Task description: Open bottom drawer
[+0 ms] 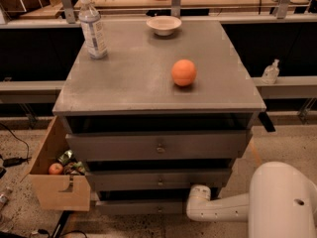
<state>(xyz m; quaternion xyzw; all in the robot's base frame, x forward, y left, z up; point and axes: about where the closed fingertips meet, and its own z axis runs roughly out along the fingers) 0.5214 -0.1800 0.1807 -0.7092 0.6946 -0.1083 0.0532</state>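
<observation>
End effector (195, 203) low beside bottom drawer (141, 208) right end; orange (184, 72) atop cabinet (124, 81).

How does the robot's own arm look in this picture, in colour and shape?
The arm is smooth white: a slim tube growing from a large rounded white shell with one small dark hole. Its pincer end is a rounded white knob beside the bottom drawer. No cables or markings show.

grey cabinet top (133, 83) | water bottle (92, 29) back-left | bowl (164, 25) back | orange (184, 72) mid-right
</observation>
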